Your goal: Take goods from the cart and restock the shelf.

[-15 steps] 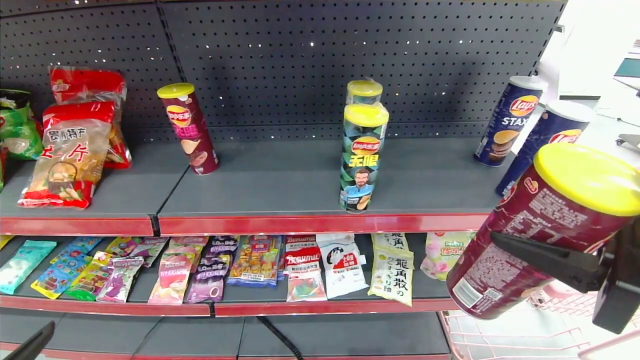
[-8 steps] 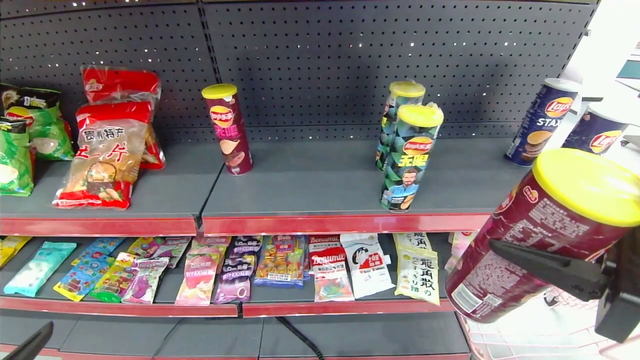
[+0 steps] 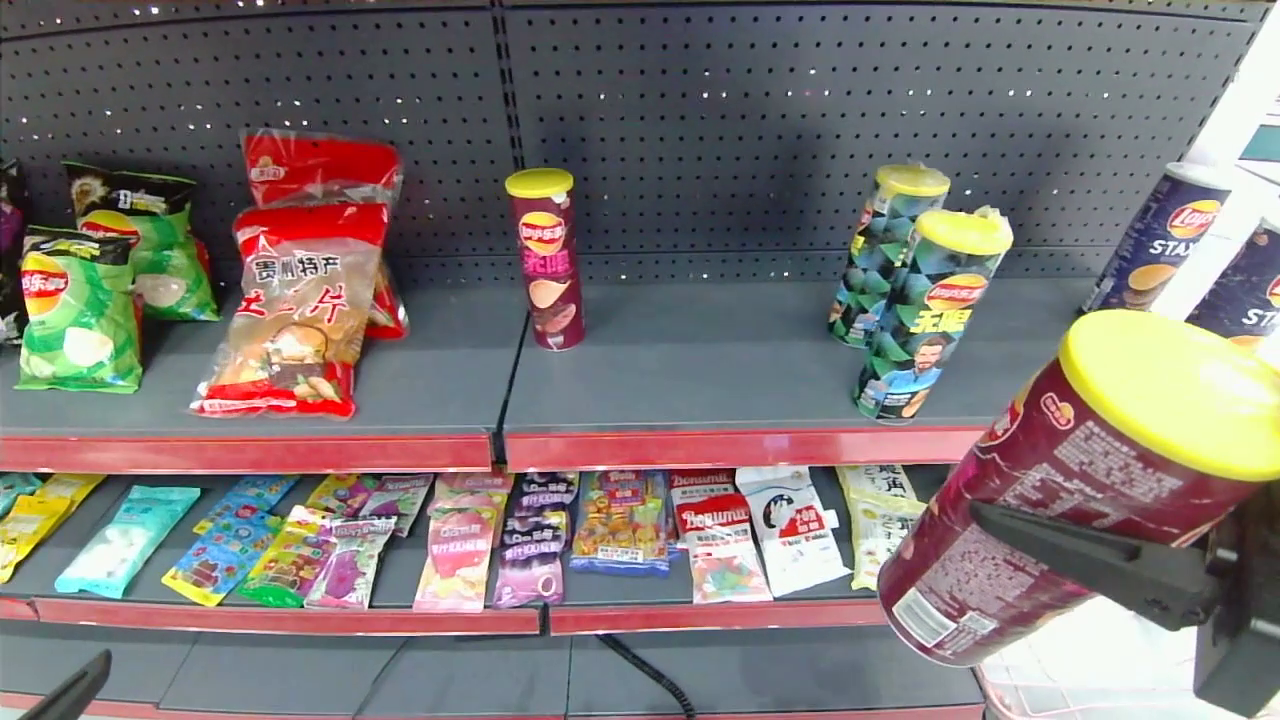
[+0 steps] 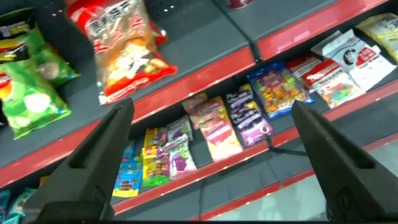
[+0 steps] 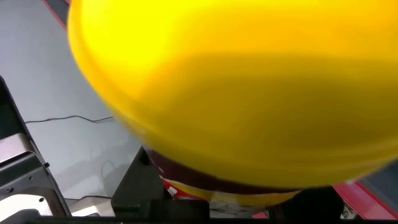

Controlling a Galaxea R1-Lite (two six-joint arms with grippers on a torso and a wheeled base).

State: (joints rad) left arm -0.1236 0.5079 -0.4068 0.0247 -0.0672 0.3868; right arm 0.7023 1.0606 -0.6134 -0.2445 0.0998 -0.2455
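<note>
The right gripper [image 3: 1060, 540] is pinching the can [image 3: 1100, 450] mid-body, tilted, at near right, short of the shelf [image 3: 740, 445]. It is probably handling as a light, stiff tube, slick and crushable; gripping below the lid [image 3: 1170, 390] is looking sound. The left gripper [image 4: 211, 109] is hanging spread, empty.

Head view down onto shelf [image 3: 700, 392]

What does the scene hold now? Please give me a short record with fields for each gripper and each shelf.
right gripper: shut on held maroon can, tilted, yellow lid
left gripper: open, empty, before the lower shelf
upper shelf: standing maroon can, two teal cans, red bags, green bags, blue cans
lower shelf: flat candy packets in a row
</note>
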